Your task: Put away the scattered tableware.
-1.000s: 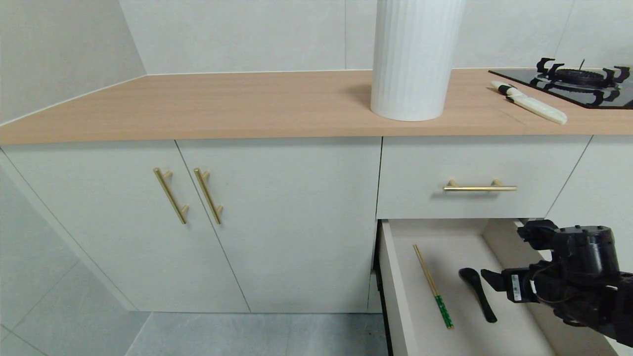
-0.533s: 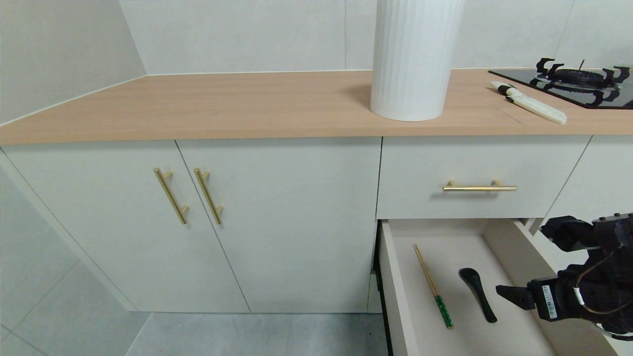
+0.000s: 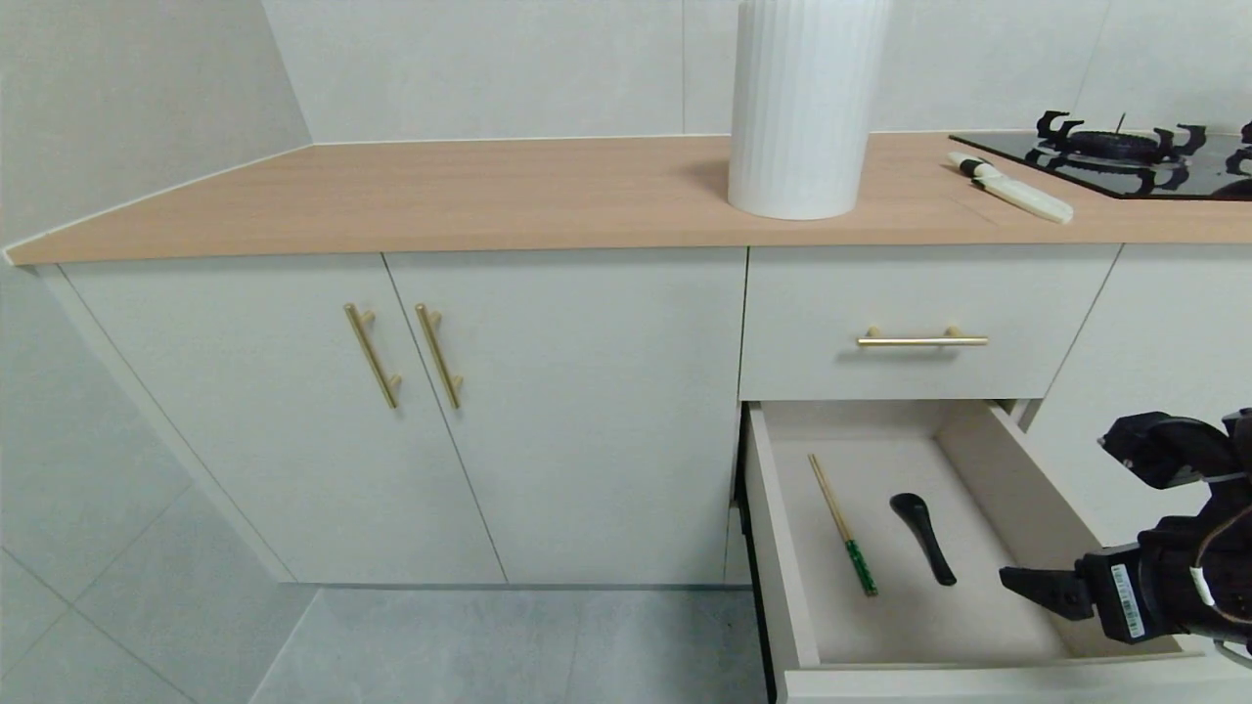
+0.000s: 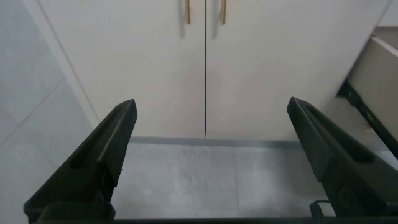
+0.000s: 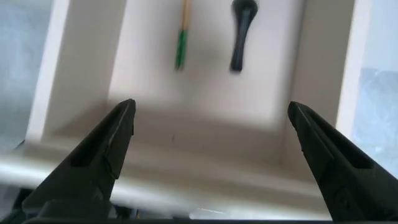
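Observation:
The lower drawer [image 3: 778, 548] stands pulled out. On its floor lie a pair of wooden chopsticks with green ends [image 3: 843, 525] and, beside them, a black spoon [image 3: 921, 538]. My right gripper [image 3: 1053, 510] hovers open and holding nothing over the drawer's front right corner. The right wrist view looks down past the open gripper [image 5: 210, 109] at the chopsticks [image 5: 181, 37], the spoon [image 5: 241, 31] and the drawer's front rim [image 5: 186, 168]. A white knife with a black band [image 3: 1007, 188] lies on the wooden counter [image 3: 489, 196]. My left gripper [image 4: 211, 102] is open and holds nothing, low in front of the cabinet doors.
A tall white ribbed cylinder [image 3: 800, 108] stands on the counter left of the knife. A black gas hob [image 3: 1125, 156] sits at the far right. Above the open drawer is a closed drawer with a gold handle [image 3: 922, 340]. Two cabinet doors [image 3: 411, 352] are shut; grey tiled floor lies below.
The head camera has drawn back, so more of the drawer shows. My right gripper has pulled back from over the spoon toward the drawer's front right corner.

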